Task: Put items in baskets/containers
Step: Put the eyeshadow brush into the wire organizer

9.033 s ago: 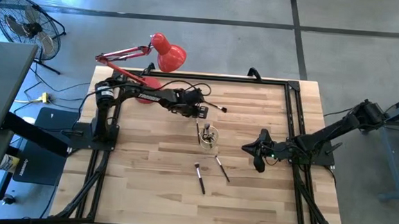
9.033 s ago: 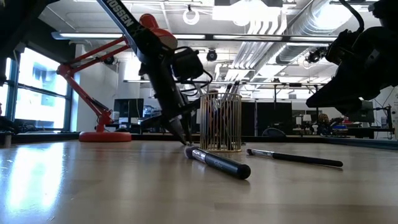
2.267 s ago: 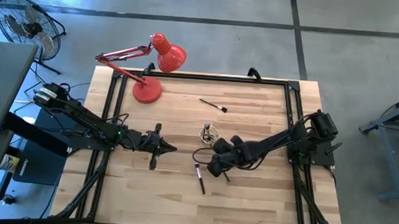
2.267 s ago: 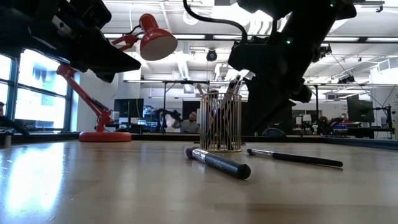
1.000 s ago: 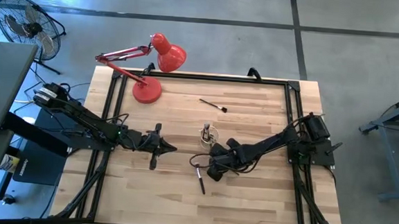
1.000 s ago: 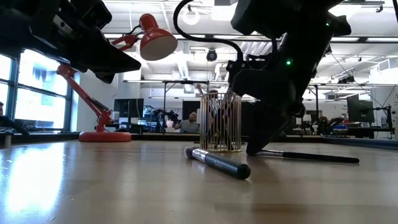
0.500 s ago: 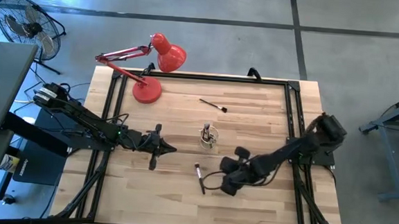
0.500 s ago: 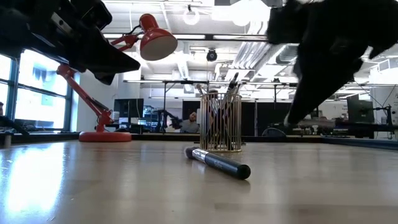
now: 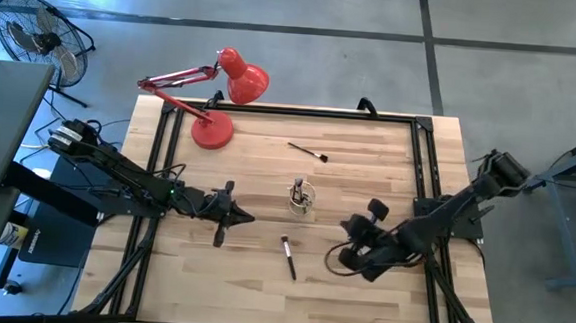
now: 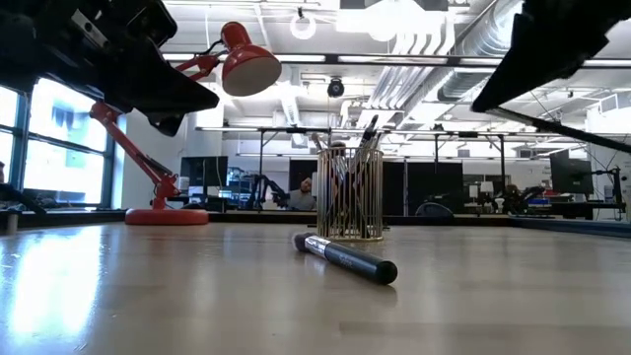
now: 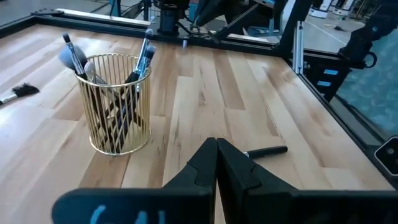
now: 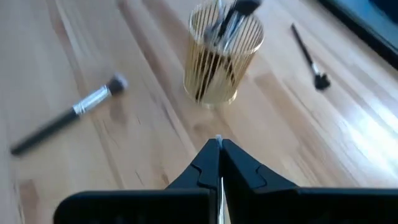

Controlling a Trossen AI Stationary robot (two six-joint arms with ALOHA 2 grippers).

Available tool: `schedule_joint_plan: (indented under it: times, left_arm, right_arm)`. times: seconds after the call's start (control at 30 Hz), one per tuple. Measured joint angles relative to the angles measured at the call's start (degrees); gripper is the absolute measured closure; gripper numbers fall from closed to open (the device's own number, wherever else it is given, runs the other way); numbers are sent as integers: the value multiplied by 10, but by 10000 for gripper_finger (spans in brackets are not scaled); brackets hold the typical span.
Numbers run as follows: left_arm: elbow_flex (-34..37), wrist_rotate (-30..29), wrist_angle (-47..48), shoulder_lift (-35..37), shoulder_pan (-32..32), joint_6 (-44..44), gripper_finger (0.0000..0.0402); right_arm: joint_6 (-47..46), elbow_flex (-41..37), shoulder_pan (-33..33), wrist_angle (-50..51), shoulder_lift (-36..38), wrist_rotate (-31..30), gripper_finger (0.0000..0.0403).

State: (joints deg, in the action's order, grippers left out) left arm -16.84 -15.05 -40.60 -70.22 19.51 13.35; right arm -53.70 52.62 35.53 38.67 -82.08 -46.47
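A gold wire cup [image 9: 302, 195] stands mid-table with several brushes upright in it, also seen as the cup [image 12: 224, 53] and cup [image 11: 115, 102]. One dark-handled brush [image 9: 288, 257] lies on the table near the cup. Another brush [image 9: 309, 152] lies beyond it. My right gripper [image 9: 348, 248] hovers to the right of the cup, above the table, shut on a thin brush [image 10: 577, 132]. My left gripper [image 9: 240, 216] waits shut to the left of the cup, holding nothing. My right gripper pinches a thin brush between its two fingers; the wrist view shows only a pale sliver of the brush [image 12: 219, 177] between the fingertips. The brush is lifted clear of the table. In the low view its shaft [image 10: 592, 137] sticks out to one side, nearly level.
A red desk lamp [image 9: 217, 97] stands at the table's far left corner. A black rail frame [image 9: 423, 170] runs along the table's edges. A fan [image 9: 35, 31] stands on the floor beyond the left side. Bare wood lies near the cup and to its right.
My right gripper, shut on the brush that lay just right of the cup, has lifted it off the table. It has carried it up and toward the table's right edge. The brush is now clear of the wood. The other brushes and the cup stayed put.
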Motion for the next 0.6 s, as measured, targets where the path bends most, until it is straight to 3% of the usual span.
schedule_joint_plan:
  times: [0.13, 0.3, 0.37, 0.47, 0.6]
  left_arm:
    - [0, 0, 0, 0, 0, 7, 402]
    - [0, 0, 0, 0, 0, 7, 402]
    - [0, 0, 0, 0, 0, 7, 402]
    - [0, 0, 0, 0, 0, 7, 402]
    - [0, -2, 0, 0, 0, 5, 401]
  right_arm:
    - [51, -106, 0, -163, 70, -54, 400]
    - [241, -258, -18, -526, 148, -82, 401]
    - [342, -316, -35, -701, 162, -53, 401]
    - [461, -388, -69, -948, 159, 40, 401]
    - [537, -426, -129, -1140, 135, 158, 401]
